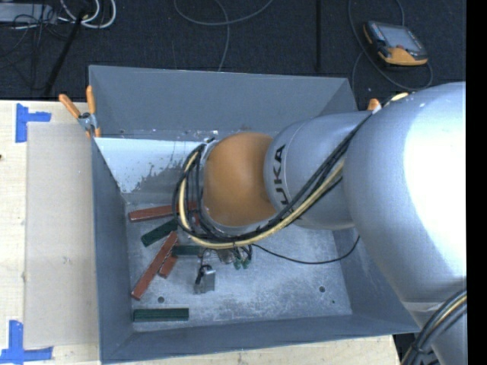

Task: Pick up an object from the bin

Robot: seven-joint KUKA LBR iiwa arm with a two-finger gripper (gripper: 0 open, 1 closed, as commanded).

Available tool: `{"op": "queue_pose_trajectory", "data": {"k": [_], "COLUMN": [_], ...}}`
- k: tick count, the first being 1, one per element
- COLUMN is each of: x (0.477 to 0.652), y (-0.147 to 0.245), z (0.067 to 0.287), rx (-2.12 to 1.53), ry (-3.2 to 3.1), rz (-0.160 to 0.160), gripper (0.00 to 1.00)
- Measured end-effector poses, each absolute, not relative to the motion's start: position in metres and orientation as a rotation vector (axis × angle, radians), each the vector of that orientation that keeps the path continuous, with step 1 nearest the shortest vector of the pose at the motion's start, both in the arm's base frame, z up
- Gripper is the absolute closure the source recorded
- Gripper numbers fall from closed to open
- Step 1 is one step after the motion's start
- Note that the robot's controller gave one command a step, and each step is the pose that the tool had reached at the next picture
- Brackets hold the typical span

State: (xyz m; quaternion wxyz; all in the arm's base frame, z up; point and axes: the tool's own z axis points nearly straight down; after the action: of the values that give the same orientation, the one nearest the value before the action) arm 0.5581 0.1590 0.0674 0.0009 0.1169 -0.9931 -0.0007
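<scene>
**Gripper low at mid-floor, bars all lie to its left**

- Front-left corner of the bin (pixel 106 204): a dark green flat bar (pixel 160 315) lies alone, long axis along the front wall, well apart from the gripper.
- Just behind it, a brown bar (pixel 152 274) lies diagonally, low end toward the left wall, high end pointing at the wrist.
- Behind it sit a red-brown bar (pixel 151 214), roughly parallel to the back wall, and a dark green angled bar (pixel 158 234) just beside it.
- A short dark green bar (pixel 185 250) lies across the brown bar's upper end. My read: this one and the brown bar are the nearest candidates.
- Gripper (pixel 204 278) is down near the floor, just right of that short green bar and the brown bar's top end. Nothing shows in its grasp. Cannot tell whether it is spread or closed; the wrist hides it.
- Pose: the orange wrist cover (pixel 232 179) points steeply down, cables looped round it, and the arm (pixel 396 188) comes in over the right wall.
- Judgement: any pick means shifting left, jaws set across the bar's long axis.
</scene>
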Motion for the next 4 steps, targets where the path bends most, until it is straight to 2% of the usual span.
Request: {"op": "queue_pose_trajectory", "data": {"k": [1, 2, 3, 4], "x": [0.583, 0.588, 0.59, 0.591], "y": [0.213, 0.194, 0.179, 0.179], "z": [0.101, 0.106, 0.069, 0.069], "rx": [0.894, 0.971, 0.884, 0.88], "ry": [-3.015, -2.99, -3.016, -3.017], "rz": [-0.003, -0.001, -0.003, -0.002], "gripper": [0.0, 0.0, 0.0, 0.0]}}
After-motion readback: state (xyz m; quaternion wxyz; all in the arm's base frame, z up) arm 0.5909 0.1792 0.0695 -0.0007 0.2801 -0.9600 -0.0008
